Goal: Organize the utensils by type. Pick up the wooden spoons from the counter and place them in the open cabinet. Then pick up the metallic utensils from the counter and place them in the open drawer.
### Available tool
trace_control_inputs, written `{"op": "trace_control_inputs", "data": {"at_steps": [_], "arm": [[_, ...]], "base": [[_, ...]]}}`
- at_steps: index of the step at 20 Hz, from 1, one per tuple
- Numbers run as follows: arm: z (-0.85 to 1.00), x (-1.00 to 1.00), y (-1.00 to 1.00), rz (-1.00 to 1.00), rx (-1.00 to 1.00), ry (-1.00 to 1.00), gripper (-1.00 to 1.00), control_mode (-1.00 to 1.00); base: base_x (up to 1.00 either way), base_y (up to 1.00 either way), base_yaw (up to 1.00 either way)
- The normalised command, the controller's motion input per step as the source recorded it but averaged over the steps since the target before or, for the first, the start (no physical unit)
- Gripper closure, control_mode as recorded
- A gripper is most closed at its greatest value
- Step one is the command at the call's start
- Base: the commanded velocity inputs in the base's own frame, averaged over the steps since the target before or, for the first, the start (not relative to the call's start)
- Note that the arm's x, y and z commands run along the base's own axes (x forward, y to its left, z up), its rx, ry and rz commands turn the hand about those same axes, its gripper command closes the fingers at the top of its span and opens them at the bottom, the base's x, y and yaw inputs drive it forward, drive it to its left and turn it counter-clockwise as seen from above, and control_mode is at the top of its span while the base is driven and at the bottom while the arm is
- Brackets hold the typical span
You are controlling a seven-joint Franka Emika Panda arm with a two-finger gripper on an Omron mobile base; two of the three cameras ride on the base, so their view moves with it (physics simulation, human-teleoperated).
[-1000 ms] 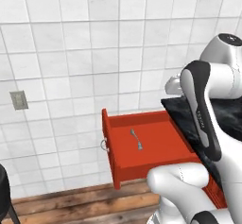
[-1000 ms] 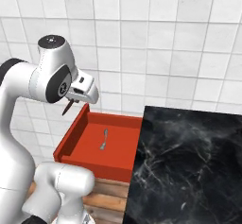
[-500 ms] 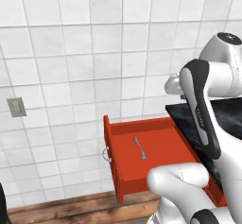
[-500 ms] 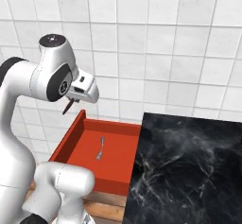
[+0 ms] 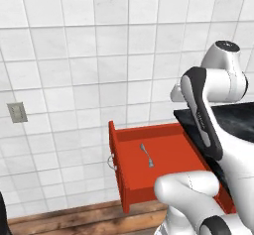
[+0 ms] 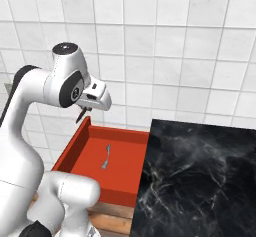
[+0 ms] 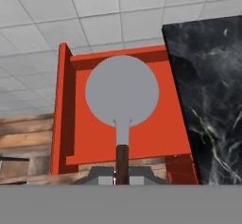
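1. The open drawer [image 5: 163, 167] stands pulled out from under the black stone surface [image 6: 200, 176], its red box facing the white tiled wall; a small silver handle sits on its flat front.
2. Inside it lies one small silver-grey metal utensil [image 5: 147, 155] — flat on the drawer floor, near the middle, touching none of the walls. The right base view shows it too [image 6: 105, 157], handle running lengthwise.
3. The end effector [image 6: 81, 114] hangs above the drawer's near side, away from the tiled wall, its fingers closed tight on a dark handle.
4. In the hand view that handle leads up to a round grey bowl — a spoon-like utensil [image 7: 122, 91] held in the closed fingers, poised over the drawer interior [image 7: 163, 100]; its material cannot be told for sure.
5. The stone surface lies just right of the drawer in the hand view [image 7: 208, 86].
6. A wall socket [image 5: 17, 112] sits on the tiles to the drawer's left, and a wooden floor [image 5: 74, 219] runs below the drawer front.
7. The arm's white elbow stands in front of the drawer's near corner in the left base view.
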Motion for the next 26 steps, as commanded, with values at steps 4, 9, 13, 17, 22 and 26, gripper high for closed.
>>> {"op": "trace_control_inputs", "data": {"at_steps": [4,9,13,17,22,26], "arm": [[-0.65,0.57,-0.01,0.00,-0.18,0.01,1.00,-1.00],[-0.60,0.45,0.00,0.04,-0.03,0.05,1.00,-1.00],[-0.62,0.34,-0.08,0.03,0.02,0.03,1.00,-1.00],[-0.70,0.28,0.00,0.00,0.00,0.00,1.00,-1.00],[-0.80,0.27,0.00,0.00,0.00,0.00,1.00,-1.00],[-0.80,0.21,-0.08,0.00,0.00,0.04,1.00,-1.00]], "base": [[0.00,0.00,0.00],[0.00,0.00,0.00],[0.00,0.00,0.00],[0.00,0.00,0.00],[0.00,0.00,0.00],[0.00,0.00,0.00]]}}
